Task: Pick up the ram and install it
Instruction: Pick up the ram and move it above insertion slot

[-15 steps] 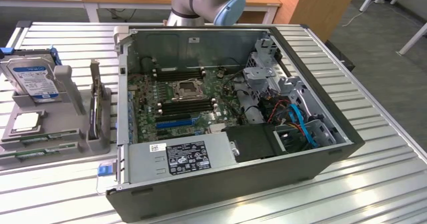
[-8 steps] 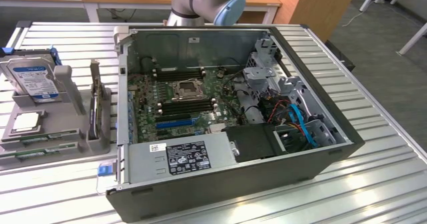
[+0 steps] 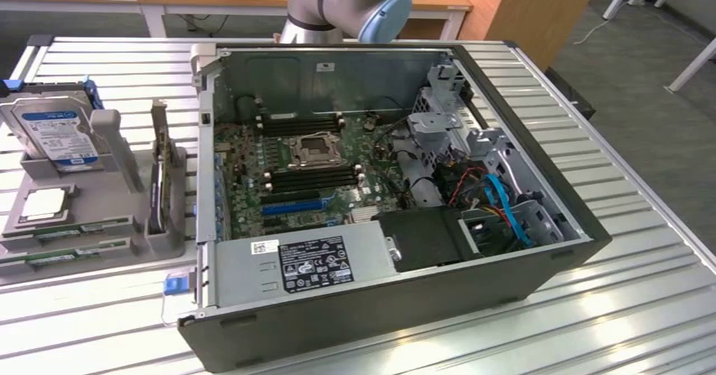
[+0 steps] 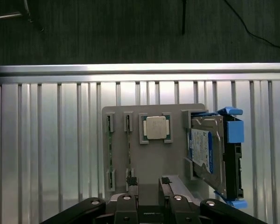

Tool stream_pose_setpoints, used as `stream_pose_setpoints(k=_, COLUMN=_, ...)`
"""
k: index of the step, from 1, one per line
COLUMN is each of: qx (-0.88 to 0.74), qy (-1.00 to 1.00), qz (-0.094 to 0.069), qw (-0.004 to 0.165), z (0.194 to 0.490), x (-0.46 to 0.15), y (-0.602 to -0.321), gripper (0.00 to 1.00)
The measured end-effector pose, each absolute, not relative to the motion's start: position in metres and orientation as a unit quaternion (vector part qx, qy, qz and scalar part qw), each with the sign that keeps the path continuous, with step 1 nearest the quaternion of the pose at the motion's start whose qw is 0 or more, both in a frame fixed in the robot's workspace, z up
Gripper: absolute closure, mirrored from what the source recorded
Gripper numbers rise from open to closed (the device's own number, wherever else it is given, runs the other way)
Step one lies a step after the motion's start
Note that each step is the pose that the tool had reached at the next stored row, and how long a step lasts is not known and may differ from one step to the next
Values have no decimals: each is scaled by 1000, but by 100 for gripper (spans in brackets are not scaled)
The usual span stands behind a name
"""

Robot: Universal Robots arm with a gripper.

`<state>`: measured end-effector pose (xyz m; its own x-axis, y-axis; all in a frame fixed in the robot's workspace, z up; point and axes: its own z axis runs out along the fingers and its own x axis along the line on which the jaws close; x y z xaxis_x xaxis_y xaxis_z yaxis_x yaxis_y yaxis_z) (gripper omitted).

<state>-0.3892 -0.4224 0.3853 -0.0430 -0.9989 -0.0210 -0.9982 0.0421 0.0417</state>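
Two ram sticks (image 4: 110, 154) (image 4: 129, 151), thin green boards seen edge-on, lie side by side in the slots of a grey holder (image 4: 175, 158). In the exterior view they show as green strips (image 3: 67, 228) (image 3: 62, 257) at the holder's near end. My gripper (image 4: 148, 186) hangs above the holder's edge, open, with nothing between its black fingers (image 4: 132, 184). It sits closest to the second ram stick, apart from it. The open computer case (image 3: 537, 266) shows the motherboard, with black memory slots (image 3: 313, 178) beside the processor socket (image 3: 311, 150).
The holder also carries a square silver processor chip (image 4: 156, 127) and a hard drive (image 4: 205, 154) in a blue bracket. A dark card (image 3: 163, 174) stands upright in a grey stand next to the case. The arm's base (image 3: 358, 6) rises behind the case on the slatted metal table (image 3: 626, 308).
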Motion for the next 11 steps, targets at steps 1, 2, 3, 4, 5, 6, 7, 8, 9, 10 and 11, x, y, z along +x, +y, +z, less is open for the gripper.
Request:
stream_pose_setpoints(k=1, qx=692, qy=-722, qz=-22, qw=7, z=384, x=-389, y=-422, gripper=69)
stream_pose_setpoints(k=2, qx=692, qy=-722, qz=-22, qw=7, z=383, x=-389, y=-422, gripper=69)
stream_pose_setpoints(k=3, qx=692, qy=-722, qz=-22, qw=7, z=382, x=-389, y=-422, gripper=69)
stream_pose_setpoints(k=4, qx=692, qy=-722, qz=-22, qw=7, z=381, x=-389, y=-422, gripper=69)
stream_pose_setpoints(k=5, qx=692, qy=-722, qz=-22, qw=7, z=380, x=-389, y=-422, gripper=69)
stream_pose_setpoints(k=6, qx=692, qy=-722, qz=-22, qw=7, z=378, x=-389, y=-422, gripper=69)
stream_pose_setpoints(k=7, qx=692, qy=-722, qz=-22, qw=7, z=377, x=-389, y=-422, gripper=69)
stream_pose_setpoints(k=8, qx=692, qy=-722, qz=-22, qw=7, z=376, x=-389, y=-422, gripper=69)
stream_pose_setpoints(k=9, qx=692, qy=-722, qz=-22, qw=7, z=374, x=-389, y=-422, gripper=69)
stream_pose_setpoints(k=10, qx=692, qy=-722, qz=-22, qw=7, z=373, x=-389, y=-422, gripper=69)
stream_pose_setpoints(k=11, qx=692, qy=-722, qz=-22, qw=7, z=372, x=-389, y=-422, gripper=69)
